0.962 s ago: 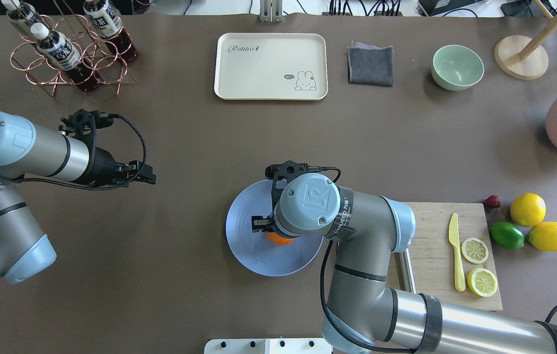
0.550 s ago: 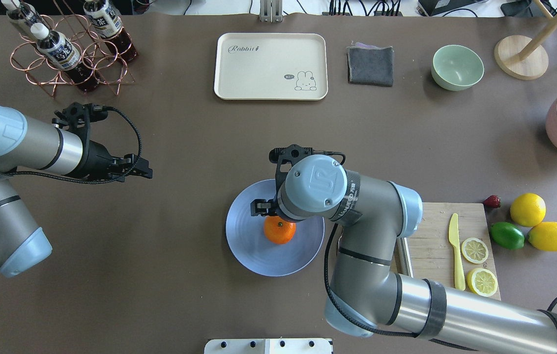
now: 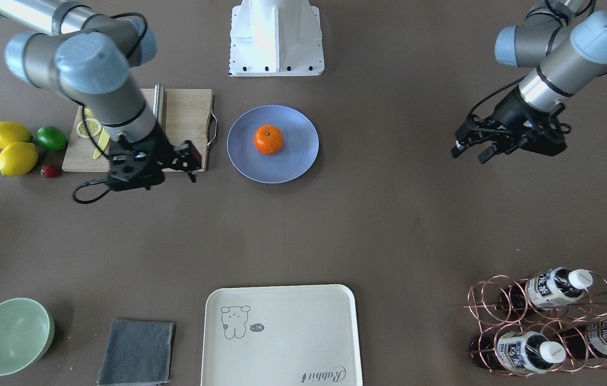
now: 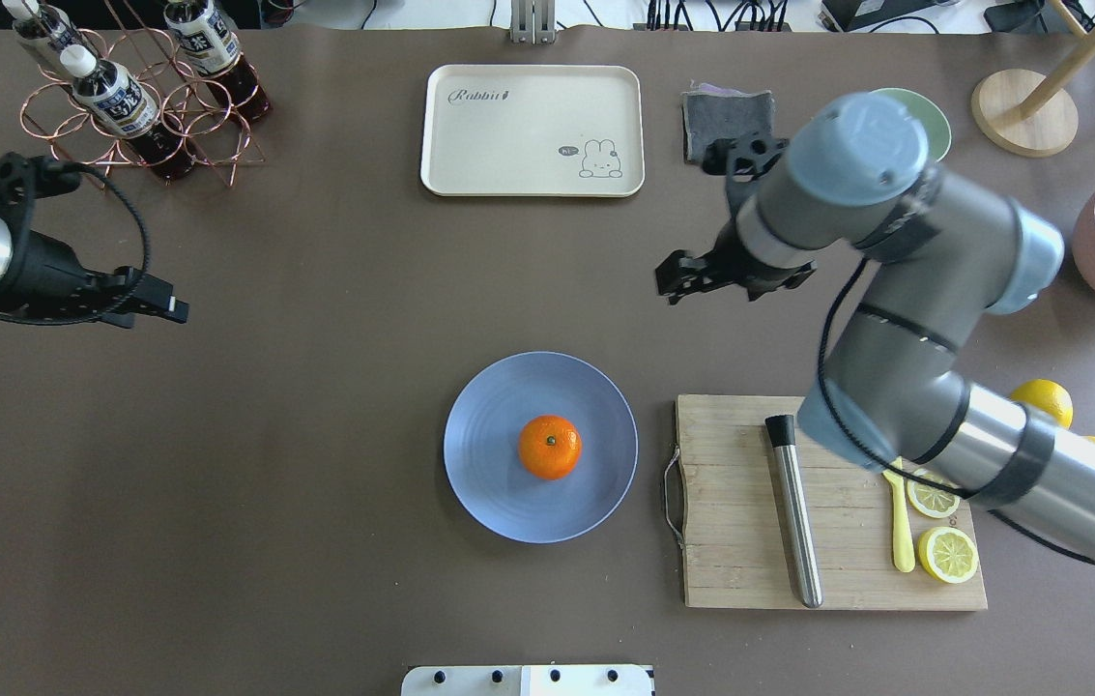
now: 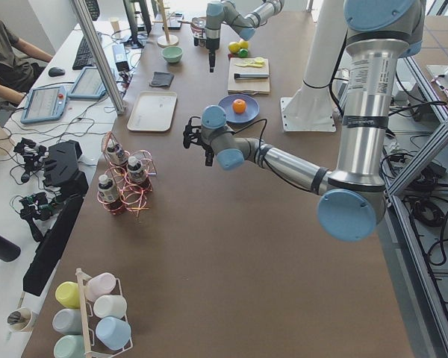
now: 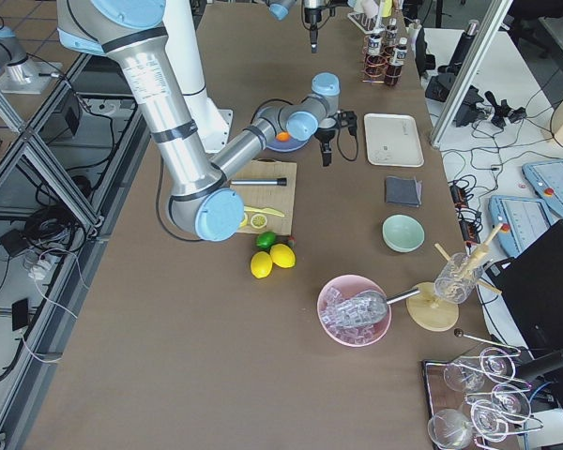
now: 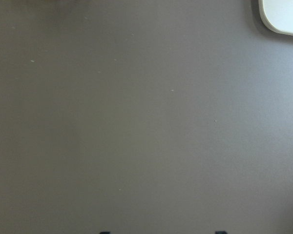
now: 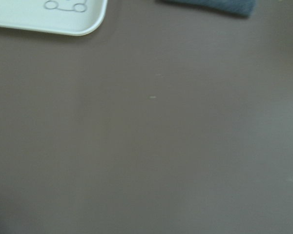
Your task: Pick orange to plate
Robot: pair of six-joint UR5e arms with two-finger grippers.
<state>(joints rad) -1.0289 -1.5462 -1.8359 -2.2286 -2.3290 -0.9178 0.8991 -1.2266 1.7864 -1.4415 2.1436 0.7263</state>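
Note:
The orange (image 4: 550, 447) sits alone near the middle of the pale blue plate (image 4: 482, 483), stem dot up; it also shows in the front view as the orange (image 3: 269, 139) on the plate (image 3: 295, 161). My right gripper (image 4: 677, 283) hangs open and empty above bare table, well beyond the plate and to its right. In the front view the right gripper (image 3: 189, 157) is beside the cutting board's corner. My left gripper (image 4: 170, 307) is open and empty far off at the left side. Both wrist views show only brown table and a tray corner, plus an edge of the grey cloth in the right one.
A wooden cutting board (image 4: 731, 503) right of the plate carries a metal rod (image 4: 793, 512), a yellow knife and lemon slices. Lemons (image 3: 11, 147) and a lime (image 3: 51, 138) lie beyond it. At the far edge: cream tray (image 4: 533, 130), grey cloth (image 4: 706, 121), green bowl (image 3: 11, 335), bottle rack (image 4: 136, 106).
My right gripper has let go of the orange, lifted off the plate and swung away to the far right. The orange stays on the plate. The left arm drew back to the left.

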